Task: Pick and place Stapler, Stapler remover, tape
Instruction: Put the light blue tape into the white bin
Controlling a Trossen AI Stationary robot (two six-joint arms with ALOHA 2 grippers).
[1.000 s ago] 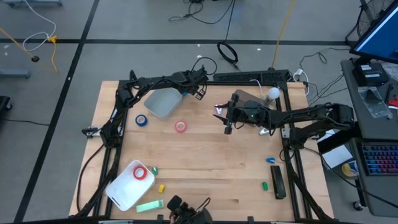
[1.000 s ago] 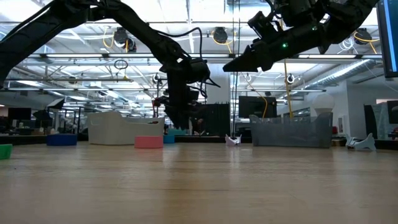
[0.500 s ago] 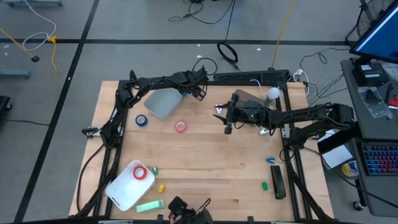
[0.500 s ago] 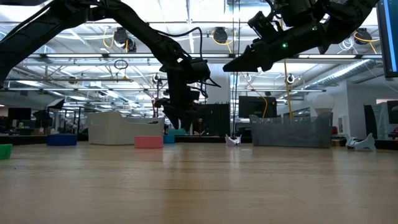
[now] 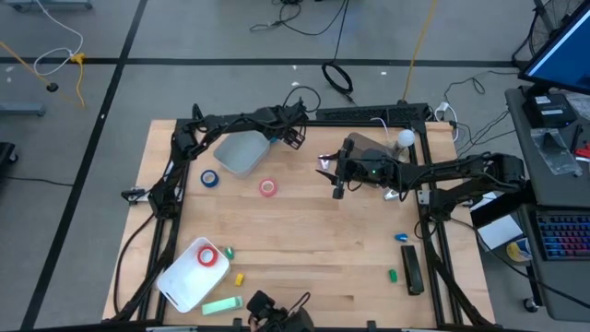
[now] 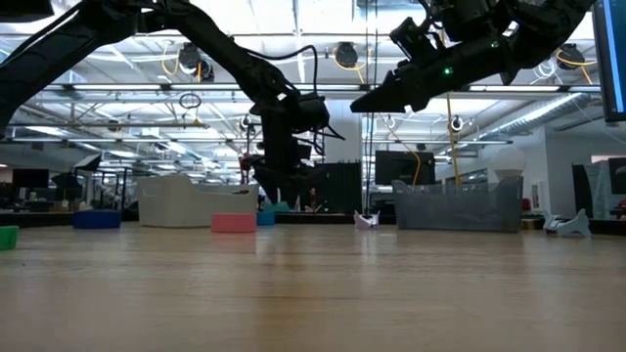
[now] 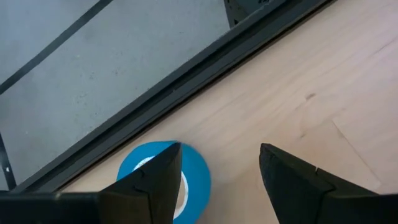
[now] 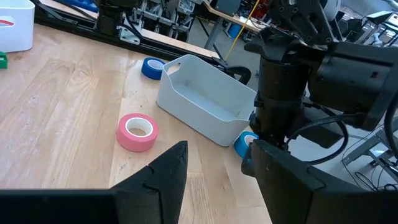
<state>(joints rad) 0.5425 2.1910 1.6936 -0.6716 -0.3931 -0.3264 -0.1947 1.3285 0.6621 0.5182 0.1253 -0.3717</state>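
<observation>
My left gripper [image 5: 295,138] stands open near the table's far edge, beside the grey bin [image 5: 241,152]. A blue tape roll [image 7: 194,180] lies flat on the wood just under its fingers, partly behind one finger [image 7: 155,183]; the right wrist view shows this blue tape roll [image 8: 242,144] next to the bin [image 8: 205,99]. A second blue roll [image 5: 210,178] and a pink roll [image 5: 267,188] lie flat on the table left of centre. My right gripper [image 5: 337,191] hovers open and level above the table's middle. The black stapler [image 5: 411,269] lies near the right edge. I cannot pick out the stapler remover. My left gripper points steeply down over the blue tape roll, which lies flat on the table. One finger stands in front of the roll's rim, so I cannot tell whether it touches.
A white tray [image 5: 175,281] holding a red roll [image 5: 206,256] sits at the near left, with small green and yellow items [image 5: 221,304] around it. A small blue piece [image 5: 403,237] and a green one [image 5: 392,275] lie by the stapler. The table's middle is bare wood.
My left gripper has opened over the blue tape roll by the bin while its arm stayed in place. The roll lies on the table.
</observation>
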